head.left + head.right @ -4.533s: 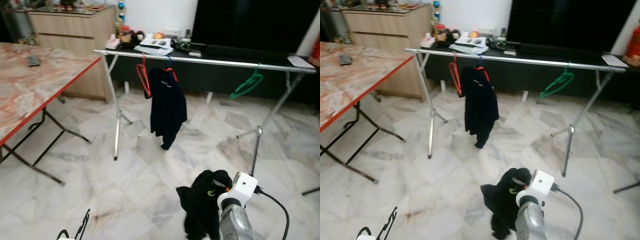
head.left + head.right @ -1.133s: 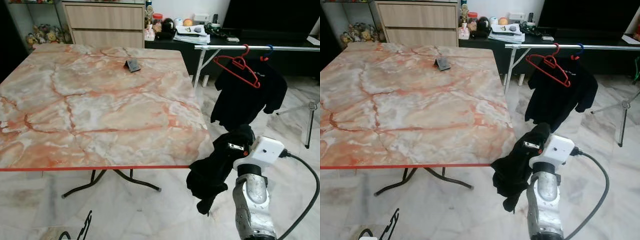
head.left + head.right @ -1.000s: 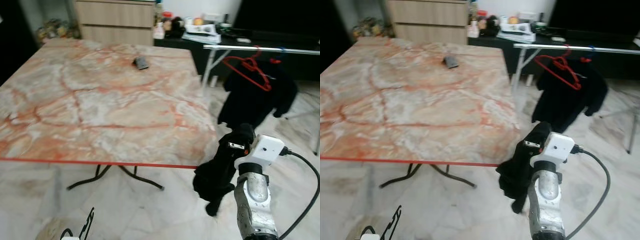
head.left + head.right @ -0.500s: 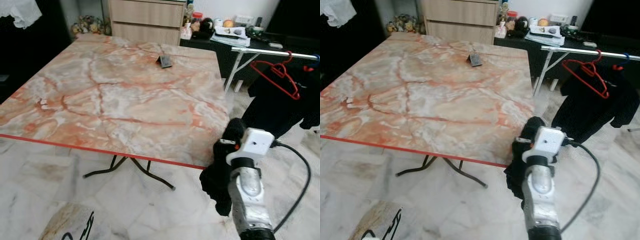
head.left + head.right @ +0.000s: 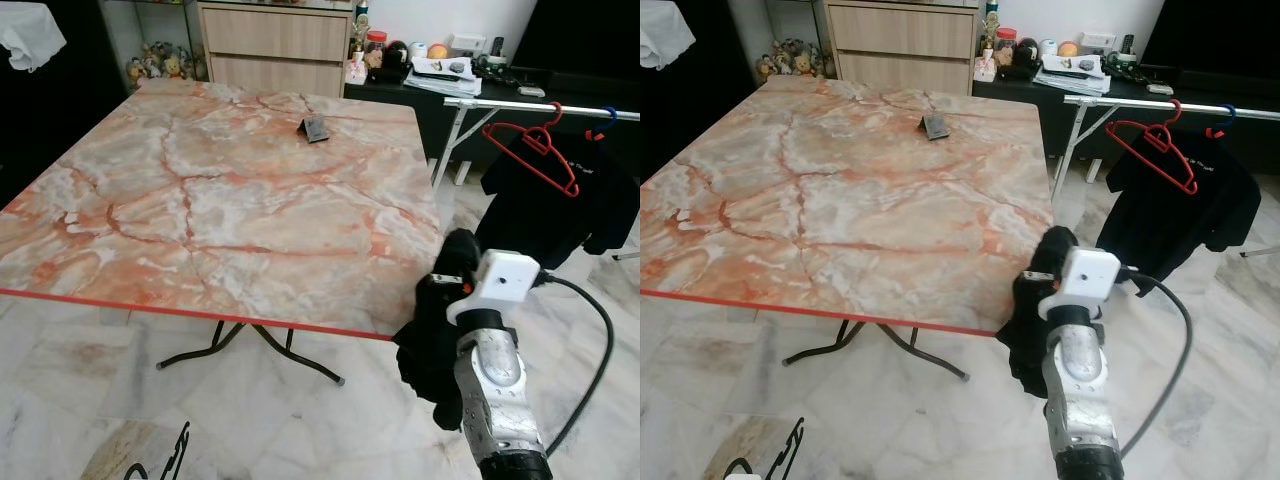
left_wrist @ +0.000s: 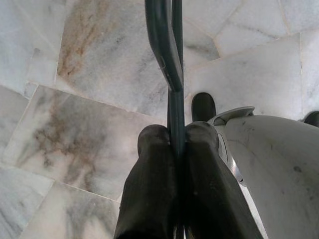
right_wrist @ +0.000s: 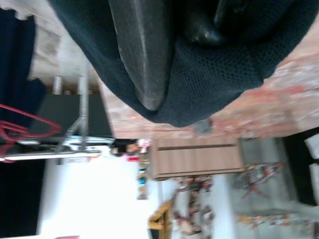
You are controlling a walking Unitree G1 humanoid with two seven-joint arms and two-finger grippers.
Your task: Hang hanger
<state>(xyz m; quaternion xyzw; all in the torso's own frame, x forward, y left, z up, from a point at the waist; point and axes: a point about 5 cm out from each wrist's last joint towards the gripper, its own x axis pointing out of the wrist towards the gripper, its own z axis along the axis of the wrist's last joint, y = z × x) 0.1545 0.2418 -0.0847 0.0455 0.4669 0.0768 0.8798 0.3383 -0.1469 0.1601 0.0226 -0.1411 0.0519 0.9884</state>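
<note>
The left gripper (image 6: 172,137) had its jaws clamped on a dark hanger (image 6: 164,55) low over the floor, the right gripper (image 7: 169,55) apparently clutched black clothing (image 5: 432,340), and hanging remained undone.

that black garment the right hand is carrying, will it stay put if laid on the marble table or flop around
Probably floppy: the black garment droops in loose folds below the right hand, whose fingers are buried in its cloth. It looks light, since it bunches instead of pulling straight. Laid on the marble table, it would likely slump flat, though any part over the edge could drag it off.
</note>
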